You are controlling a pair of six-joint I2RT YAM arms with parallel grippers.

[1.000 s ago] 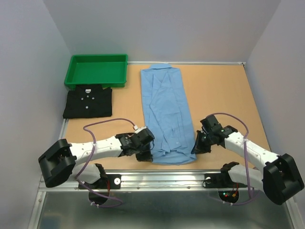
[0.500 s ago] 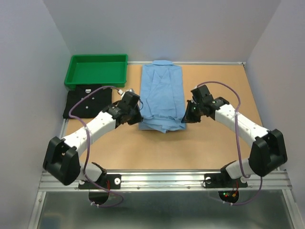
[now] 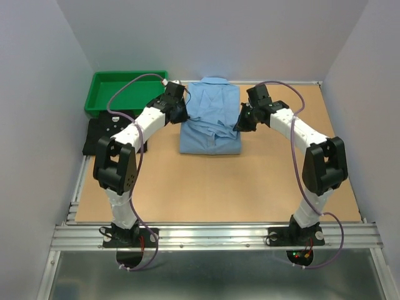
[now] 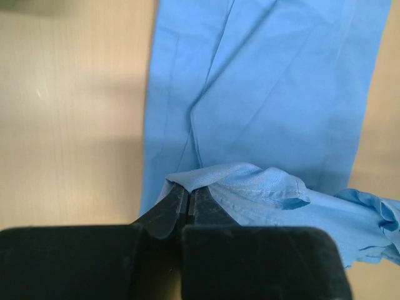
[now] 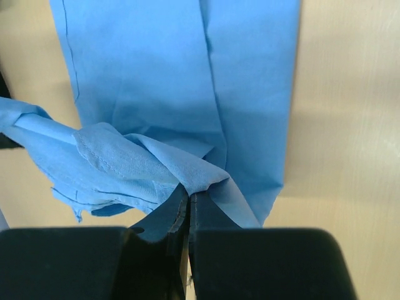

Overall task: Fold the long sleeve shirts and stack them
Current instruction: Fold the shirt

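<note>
Top external view is showing the blue shirt (image 3: 210,122) lying at the tabletop's (image 3: 219,187) 12 o'clock edge, doubled over on itself with its collar pointing to 12 o'clock. Both arms are reaching far forward: the left arm (image 3: 140,124) is meeting the shirt's 9 o'clock edge and the right arm (image 3: 290,125) its 3 o'clock edge. Left wrist view is showing the left jaws closed tight, pinching a raised fold of blue cloth above the flat layer underneath. Right wrist view is showing the right jaws likewise clamped on a bunched fold of the same shirt. The black shirt (image 3: 95,134) is lying folded at 9 o'clock from the blue one, apart from it, partly hidden under the left arm and just beside the green tray (image 3: 125,87), which is sitting in the 10 o'clock corner.
</note>
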